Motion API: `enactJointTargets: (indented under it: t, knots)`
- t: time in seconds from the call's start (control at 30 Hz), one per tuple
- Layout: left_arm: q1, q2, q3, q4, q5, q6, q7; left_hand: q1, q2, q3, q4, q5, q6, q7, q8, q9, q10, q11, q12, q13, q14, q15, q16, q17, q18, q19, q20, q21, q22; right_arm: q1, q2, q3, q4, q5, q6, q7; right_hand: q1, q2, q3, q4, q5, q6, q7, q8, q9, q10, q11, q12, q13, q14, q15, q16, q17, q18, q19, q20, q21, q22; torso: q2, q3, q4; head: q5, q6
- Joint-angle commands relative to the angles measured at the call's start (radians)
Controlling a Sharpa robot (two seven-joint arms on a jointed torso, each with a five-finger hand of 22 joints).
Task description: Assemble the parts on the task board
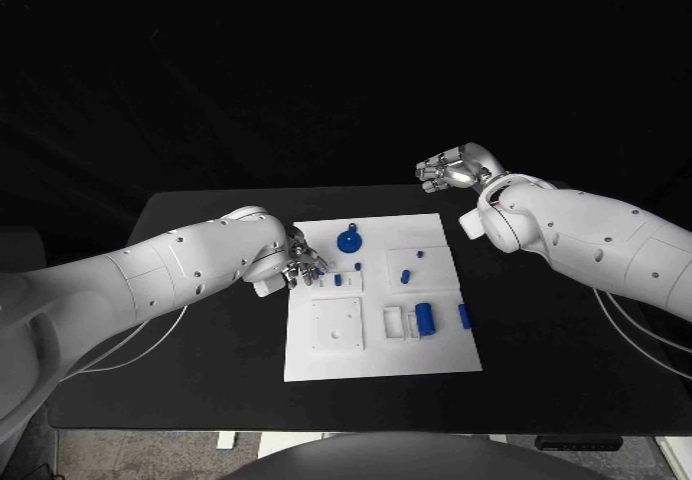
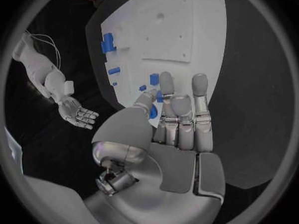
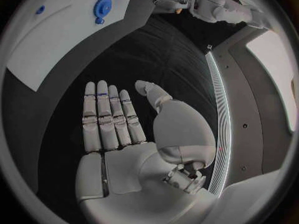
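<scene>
White rectangular task board (image 1: pixel 378 345) on the black counter (image 1: pixel 216 395), with small blue parts seated in or lying on it. A blue round disc-shaped part with a short tab (image 1: pixel 348 241) lies near the far edge; a small blue peg (image 1: pixel 405 273) stands mid-board; a blue cylindrical part (image 1: pixel 427 317) sits in a shallow rectangular recess beside an unfilled white-walled recess (image 1: pixel 394 320); a slim blue bar (image 1: pixel 464 316) lies near the right edge. A square white raised plate (image 1: pixel 338 324) occupies the near-left area. Left hand (image 1: pixel 299 266) — over the board's left edge, fingers curled in a pinch, most likely gripping a small blue piece, fingertips (image 2: pixel 167 79) close to small blue pieces (image 2: pixel 154 78). Right hand (image 1: pixel 450 170) — off the board beyond its far right corner, flat, fingers straight, holding nothing.
</scene>
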Motion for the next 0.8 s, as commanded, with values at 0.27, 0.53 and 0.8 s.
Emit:
enactJointTargets:
  t: [0.27, 0.53, 0.8]
  knots:
    - [-0.001, 0.024, -0.003, -0.012, -0.059, 0.038, 0.007, -0.032, 0.013, 0.127, -0.117, 0.016, 0.029, -0.049, 0.016, 0.045, -0.013, -0.003, 0.021, 0.01, 0.003, -0.003, 0.015, 0.007, -0.001, -0.007, -0.007, 0.018, 0.021, 0.0, 0.001, 0.0, 0.003, -0.001, 0.014, 0.005, 0.001, -0.012, 0.005, 0.001, 0.004, -0.003, 0.003, -0.003, -0.001, -0.005, -0.001, -0.004, -0.001, -0.006, 0.0, -0.005, -0.001, 0.003, -0.007, -0.001, -0.002, -0.002, -0.001, -0.0007, 0.0017, -0.005, -0.006]
    - [-0.003, 0.031, -0.008, -0.017, -0.076, 0.054, 0.001, -0.04, 0.02, 0.129, -0.117, 0.014, 0.025, -0.048, 0.016, 0.059, -0.018, -0.003, 0.026, 0.011, 0.001, -0.002, 0.017, 0.002, 0.0, -0.01, -0.006, 0.023, 0.02, 0.0, 0.002, 0.0, 0.003, -0.001, 0.014, 0.005, 0.001, -0.012, 0.005, 0.001, 0.004, -0.003, 0.003, -0.003, -0.001, -0.005, -0.001, -0.004, -0.001, -0.006, 0.0, -0.005, -0.001, 0.003, -0.007, -0.001, -0.002, -0.002, -0.001, -0.0015, 0.0024, -0.003, -0.008]
    - [-0.005, 0.039, -0.019, -0.025, -0.109, 0.06, 0.002, -0.05, 0.03, 0.133, -0.113, 0.012, 0.017, -0.048, 0.019, 0.075, -0.024, -0.003, 0.028, 0.011, -0.002, -0.001, 0.015, -0.006, 0.001, -0.012, -0.005, 0.024, 0.02, 0.0, 0.003, 0.0, 0.003, -0.001, 0.014, 0.005, 0.001, -0.012, 0.005, 0.001, 0.004, -0.003, 0.003, -0.003, -0.001, -0.005, -0.001, -0.004, -0.001, -0.006, 0.0, -0.005, -0.001, 0.003, -0.007, -0.001, -0.002, -0.002, -0.001, -0.0016, 0.0017, -0.002, -0.011]
